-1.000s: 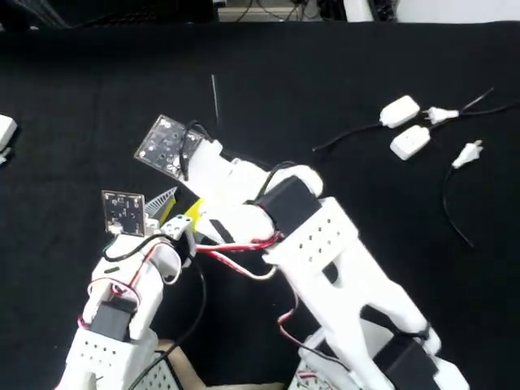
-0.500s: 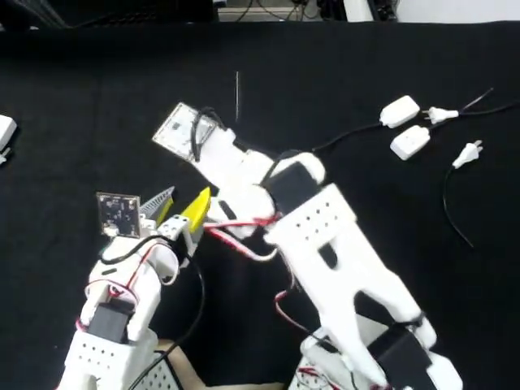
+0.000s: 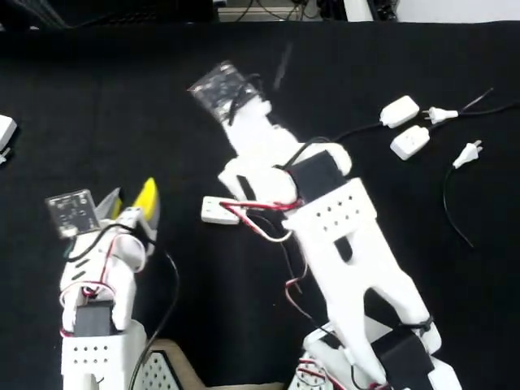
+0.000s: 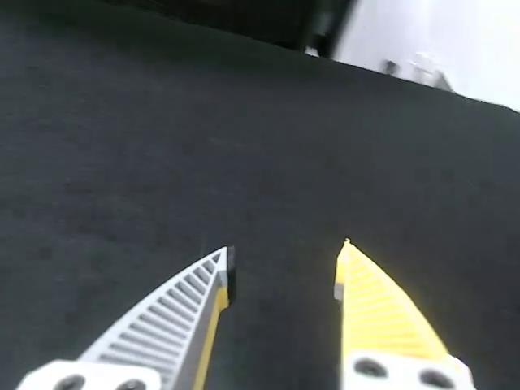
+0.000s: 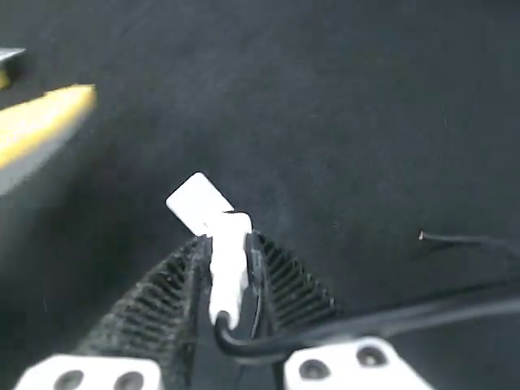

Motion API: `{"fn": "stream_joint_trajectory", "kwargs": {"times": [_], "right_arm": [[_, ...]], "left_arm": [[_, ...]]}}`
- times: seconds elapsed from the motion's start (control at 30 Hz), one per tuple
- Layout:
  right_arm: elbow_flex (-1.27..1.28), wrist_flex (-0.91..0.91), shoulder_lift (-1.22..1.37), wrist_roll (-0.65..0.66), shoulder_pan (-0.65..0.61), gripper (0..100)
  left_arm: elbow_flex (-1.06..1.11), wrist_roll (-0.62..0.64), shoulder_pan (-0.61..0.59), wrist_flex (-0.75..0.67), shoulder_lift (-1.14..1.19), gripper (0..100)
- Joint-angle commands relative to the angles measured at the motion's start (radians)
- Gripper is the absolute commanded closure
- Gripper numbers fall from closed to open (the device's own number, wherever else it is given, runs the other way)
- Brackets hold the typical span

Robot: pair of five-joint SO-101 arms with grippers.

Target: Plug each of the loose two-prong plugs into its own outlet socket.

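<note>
My right gripper (image 5: 229, 240) is shut on a white two-prong plug (image 5: 228, 264), whose black cord (image 5: 341, 325) runs back between the fingers. The plug's front end points toward a small white outlet socket (image 5: 193, 200) lying on the black cloth. From above, this white socket lies mid-table, just under the right arm's wrist. My left gripper (image 4: 286, 268) stands open over bare cloth, with nothing between its grey and yellow fingers. In the high view the left gripper (image 3: 128, 200) is to the left of the socket, apart from it.
At the far right lie two more white sockets (image 3: 400, 111) (image 3: 410, 142) and two loose plugs (image 3: 439, 115) (image 3: 467, 153) with thin black cords. A white object (image 3: 5, 130) sits at the left edge. The right arm's body (image 3: 349, 244) crosses the table's middle.
The left arm pulled back to the left, away from the right arm. The right arm's wrist swung toward the far side, uncovering the white socket on the cloth.
</note>
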Motion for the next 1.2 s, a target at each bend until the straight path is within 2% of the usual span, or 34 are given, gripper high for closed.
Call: {"fn": "stream_joint_trajectory", "kwargs": {"times": [0.0, 0.2, 0.37, 0.53, 0.67, 0.77, 0.93, 1.0, 1.17], "right_arm": [[0.096, -0.144, -0.005, -0.109, 0.041, 98.7], [0.226, -0.301, -0.005, -0.31, 0.038, 98.7], [0.226, -0.316, -0.005, -0.489, 0.035, 98.7], [0.231, -0.318, 0.016, -0.603, -0.006, 98.7], [0.225, -0.35, 0.136, -0.672, -0.035, 98.7], [0.189, -0.364, 0.274, -0.694, -0.035, 98.7], [0.053, -0.264, 0.421, -0.647, -0.037, 98.5], [0.018, -0.222, 0.426, -0.603, -0.057, 98.6], [0.015, -0.196, 0.364, -0.628, -0.098, 98.6]], "left_arm": [[0.016, 0.005, -0.077, 0.006, -0.006, 78], [0.016, 0.005, -0.12, 0.008, 0.002, 78], [0.016, 0.005, -0.117, 0.04, -0.005, 78], [0.016, 0.005, -0.117, 0.04, -0.005, 78], [0.016, 0.006, -0.117, 0.04, -0.005, 78], [0.016, 0.006, -0.117, 0.04, -0.005, 78], [0.016, 0.006, -0.116, 0.038, -0.005, 78], [0.016, 0.006, -0.116, 0.038, -0.005, 78], [0.016, 0.006, -0.116, 0.038, -0.005, 78]]}}
